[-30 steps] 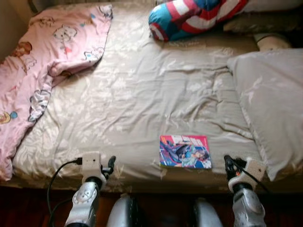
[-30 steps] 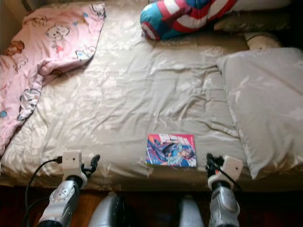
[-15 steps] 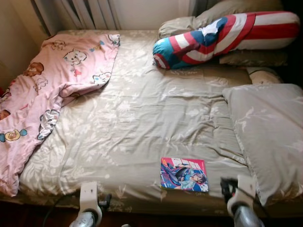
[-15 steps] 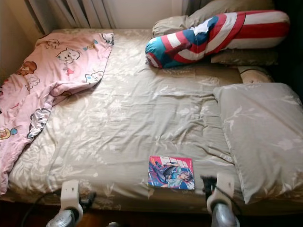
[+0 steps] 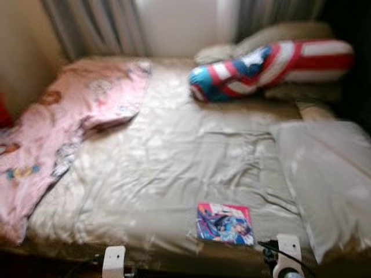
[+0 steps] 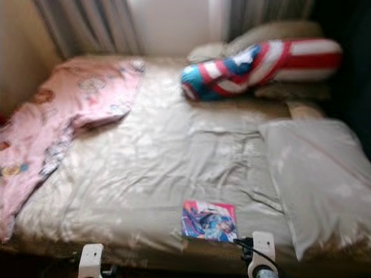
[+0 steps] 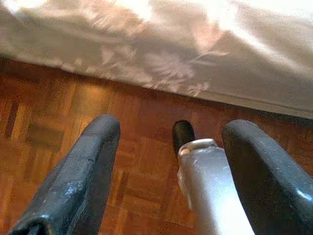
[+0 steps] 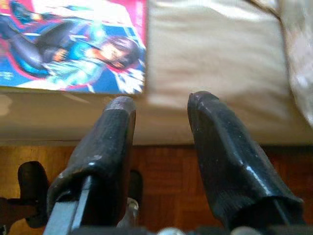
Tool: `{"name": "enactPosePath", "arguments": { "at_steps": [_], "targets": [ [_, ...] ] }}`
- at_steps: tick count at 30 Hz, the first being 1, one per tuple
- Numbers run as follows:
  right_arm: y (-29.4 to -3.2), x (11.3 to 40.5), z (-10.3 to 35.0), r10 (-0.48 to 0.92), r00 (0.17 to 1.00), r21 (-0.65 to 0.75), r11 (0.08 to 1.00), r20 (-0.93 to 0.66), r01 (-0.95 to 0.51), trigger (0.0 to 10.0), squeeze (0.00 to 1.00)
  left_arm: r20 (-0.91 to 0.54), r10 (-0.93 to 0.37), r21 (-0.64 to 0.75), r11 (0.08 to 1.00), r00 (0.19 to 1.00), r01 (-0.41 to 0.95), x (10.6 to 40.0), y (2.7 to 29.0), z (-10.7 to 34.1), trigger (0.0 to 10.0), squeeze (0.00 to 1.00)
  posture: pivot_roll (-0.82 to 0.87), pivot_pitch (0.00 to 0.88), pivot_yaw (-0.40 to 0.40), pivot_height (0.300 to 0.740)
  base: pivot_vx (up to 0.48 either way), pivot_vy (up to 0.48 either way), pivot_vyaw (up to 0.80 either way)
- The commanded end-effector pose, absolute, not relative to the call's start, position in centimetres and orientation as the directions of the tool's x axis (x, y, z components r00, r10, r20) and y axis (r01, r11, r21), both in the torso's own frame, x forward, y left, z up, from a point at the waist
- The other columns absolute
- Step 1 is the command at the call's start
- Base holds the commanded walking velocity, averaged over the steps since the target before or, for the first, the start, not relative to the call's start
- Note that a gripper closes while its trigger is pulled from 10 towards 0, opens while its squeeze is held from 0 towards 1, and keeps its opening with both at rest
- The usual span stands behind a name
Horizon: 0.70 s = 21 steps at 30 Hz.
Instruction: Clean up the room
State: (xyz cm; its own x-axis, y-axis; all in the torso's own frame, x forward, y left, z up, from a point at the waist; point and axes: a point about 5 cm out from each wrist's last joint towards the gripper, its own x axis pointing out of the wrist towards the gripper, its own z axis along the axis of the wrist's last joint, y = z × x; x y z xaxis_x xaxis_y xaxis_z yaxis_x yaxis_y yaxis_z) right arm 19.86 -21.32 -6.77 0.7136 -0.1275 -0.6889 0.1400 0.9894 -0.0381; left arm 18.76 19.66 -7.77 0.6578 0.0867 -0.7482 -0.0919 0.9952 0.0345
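A bed (image 5: 174, 168) in beige sheets stands on parquet floor (image 7: 58, 127); grey curtains (image 5: 98, 26) frame a bright window (image 5: 179, 23).

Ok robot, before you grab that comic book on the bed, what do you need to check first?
1. Comic book easy to reach, flat near the bed's front edge: ok.
2. Nothing lying on top of the book: ok.
3. Right gripper open and empty, fingers apart: ok.
4. Right gripper lined up with the book: not ok, it points at the bedsheet beside the book's corner.
5. Left gripper open and out of the way, high over the wooden floor: ok.
6. Head views sharp enough to aim: not ok, both are blurred.
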Motion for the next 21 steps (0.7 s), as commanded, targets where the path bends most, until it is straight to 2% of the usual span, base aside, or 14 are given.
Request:
{"name": "enactPosePath", "arguments": {
  "at_steps": [1,7,15,21],
  "targets": [
    [-20.9,19.1,-7.4,-0.126,0.679,-0.025,0.987,-0.723,0.156,10.0,0.0,-0.78,0.099,0.053,0.994,0.618,-0.091,17.6,20.2,-8.3,10.0,0.0,-0.13,0.052,0.031,0.74,0.0,0.0,0.0],
    [-20.5,18.2,-8.0,-0.137,0.65,-0.011,0.981,-0.748,0.193,10.0,0.0,-0.803,0.094,0.061,0.995,0.589,-0.077,17.0,20.2,-8.7,10.0,0.0,-0.13,0.067,0.036,0.74,0.0,0.092,0.0],
    [-20.6,17.2,-8.5,-0.143,0.611,-0.017,0.978,-0.778,0.207,10.0,0.0,-0.816,0.101,0.066,0.995,0.57,-0.081,16.9,20.4,-8.8,10.0,0.0,-0.13,0.085,0.039,0.74,0.0,0.369,0.0],
    [-20.2,17.6,-8.3,-0.138,0.624,-0.011,0.979,-0.769,0.202,10.0,0.0,-0.814,0.096,0.068,0.995,0.573,-0.069,17.7,19.8,-8.5,10.0,0.0,-0.13,0.089,0.041,0.74,0.0,0.473,0.0]
  ]
}}
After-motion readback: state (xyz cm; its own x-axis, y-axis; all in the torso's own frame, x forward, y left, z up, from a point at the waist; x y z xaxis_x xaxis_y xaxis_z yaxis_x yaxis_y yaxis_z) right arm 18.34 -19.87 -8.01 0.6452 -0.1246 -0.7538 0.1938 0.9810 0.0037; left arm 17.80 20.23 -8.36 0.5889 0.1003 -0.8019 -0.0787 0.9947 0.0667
